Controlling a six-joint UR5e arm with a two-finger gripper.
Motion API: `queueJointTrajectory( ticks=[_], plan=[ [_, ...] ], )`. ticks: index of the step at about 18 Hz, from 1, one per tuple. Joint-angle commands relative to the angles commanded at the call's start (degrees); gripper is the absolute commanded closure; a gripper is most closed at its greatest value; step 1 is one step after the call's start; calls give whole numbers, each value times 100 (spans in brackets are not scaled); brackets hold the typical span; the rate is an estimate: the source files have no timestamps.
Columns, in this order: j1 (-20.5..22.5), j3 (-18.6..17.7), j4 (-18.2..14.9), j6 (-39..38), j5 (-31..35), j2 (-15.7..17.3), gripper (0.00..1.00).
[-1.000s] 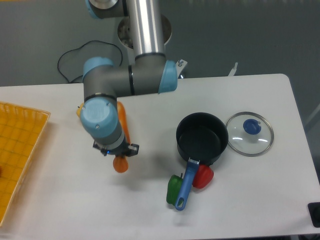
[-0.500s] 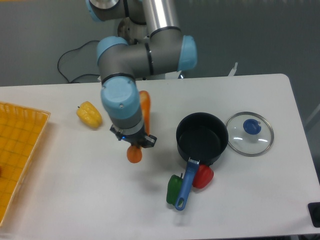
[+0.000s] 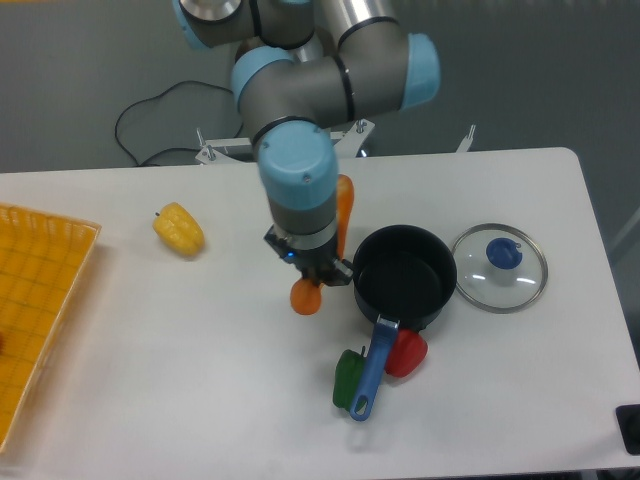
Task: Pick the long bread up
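The long bread is an orange toy baguette. Its upper part shows right of my wrist and its rounded lower end shows below it. My gripper is shut on the long bread and holds it lifted over the table, just left of the black pot. The wrist hides the bread's middle and the fingers.
A yellow pepper lies on the table at the left. The pot's blue handle lies between a green pepper and a red pepper. A glass lid lies at the right. An orange basket stands at the left edge.
My gripper has carried the long bread to the right, from beside the yellow pepper to just left of the pot. The yellow pepper came into full view.
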Motion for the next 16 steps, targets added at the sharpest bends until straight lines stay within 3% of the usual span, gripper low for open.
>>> queueJointTrajectory(
  ticks=[9, 16],
  plan=[
    [809, 18, -35, 1399, -290, 131, 84],
    [836, 18, 52, 1778, -317, 88, 84]
  ],
)
